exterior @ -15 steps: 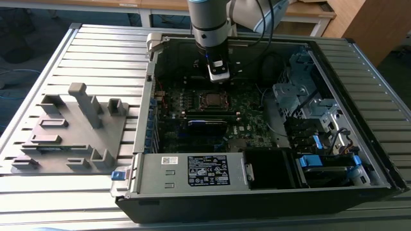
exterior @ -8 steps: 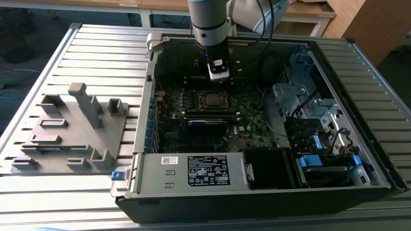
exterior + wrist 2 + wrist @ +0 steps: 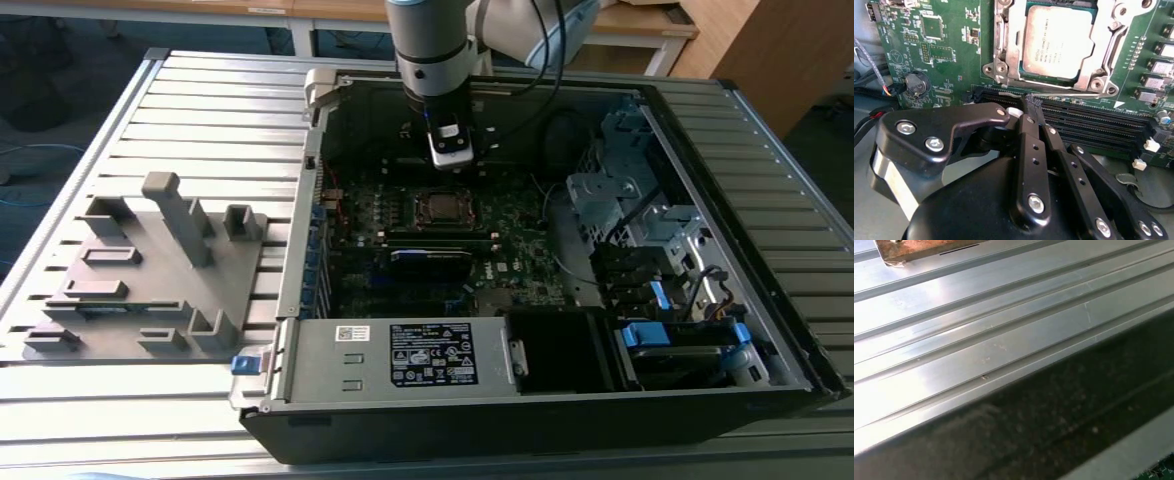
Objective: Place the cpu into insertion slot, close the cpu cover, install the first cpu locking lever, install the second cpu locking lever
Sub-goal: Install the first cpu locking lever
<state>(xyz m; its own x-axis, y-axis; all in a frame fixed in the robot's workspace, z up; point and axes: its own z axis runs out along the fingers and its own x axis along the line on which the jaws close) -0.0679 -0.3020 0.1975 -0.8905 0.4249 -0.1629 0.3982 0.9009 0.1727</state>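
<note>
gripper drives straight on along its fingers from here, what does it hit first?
Most likely the long black memory slots right beside the socket. In the second wrist view the gripper points at that strip, short of the cpu. Depth is unclear, so this is a best guess.

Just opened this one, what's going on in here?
A Universal Robots arm reaches into an open computer case. The cpu lies in the insertion slot, with the cpu cover down around it. The gripper, fingers together and holding nothing, is just beside the socket, next to a thin wire locking lever along its edge. Whether they touch is unclear.
</note>
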